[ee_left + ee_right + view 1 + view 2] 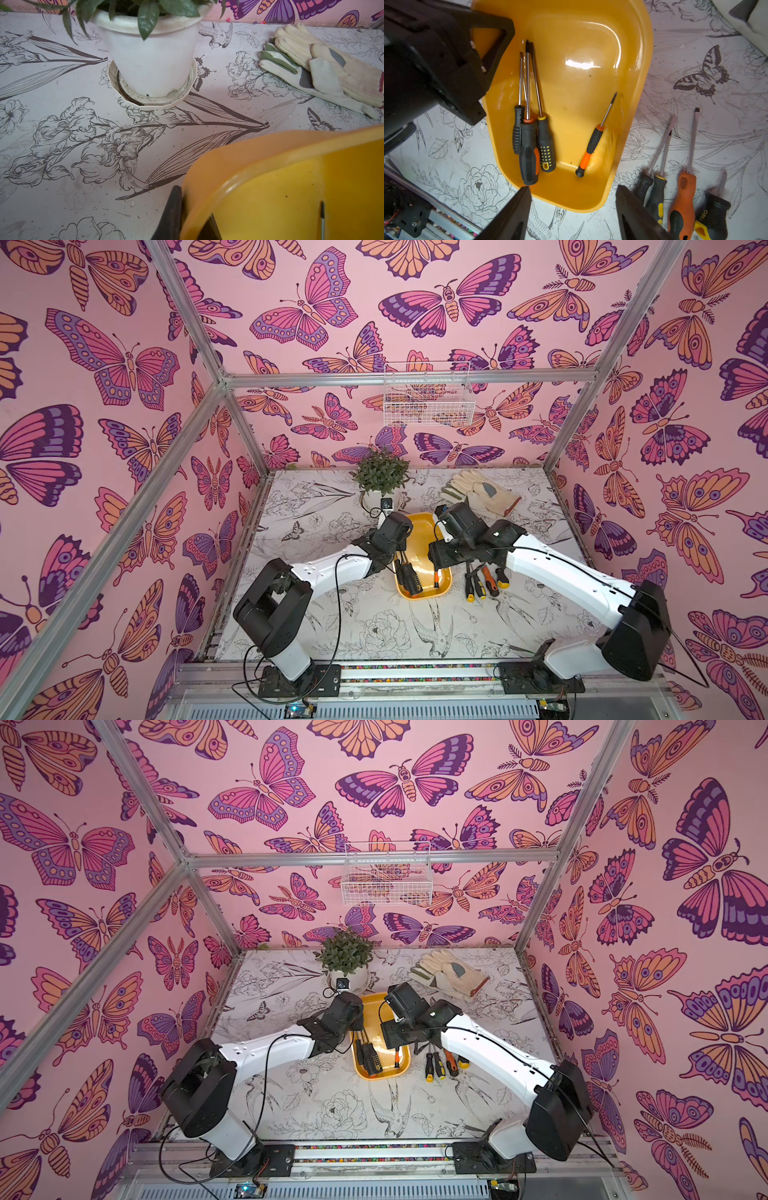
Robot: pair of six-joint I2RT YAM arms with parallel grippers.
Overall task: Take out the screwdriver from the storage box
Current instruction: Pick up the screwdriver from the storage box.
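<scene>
The right gripper hung partly open and empty over the storage box, with the slim orange screwdriver lying inside just ahead of its fingertips. The left gripper (barely visible) clamped the box's rim.

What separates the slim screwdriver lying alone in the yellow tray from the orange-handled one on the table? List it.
The slim screwdriver lies inside the storage box; the orange-handled screwdriver lies outside it, on the table. The slim screwdriver's handle is thin, black with an orange end; the orange-handled screwdriver's is thicker and mostly orange. Both lie flat, untouched.
</scene>
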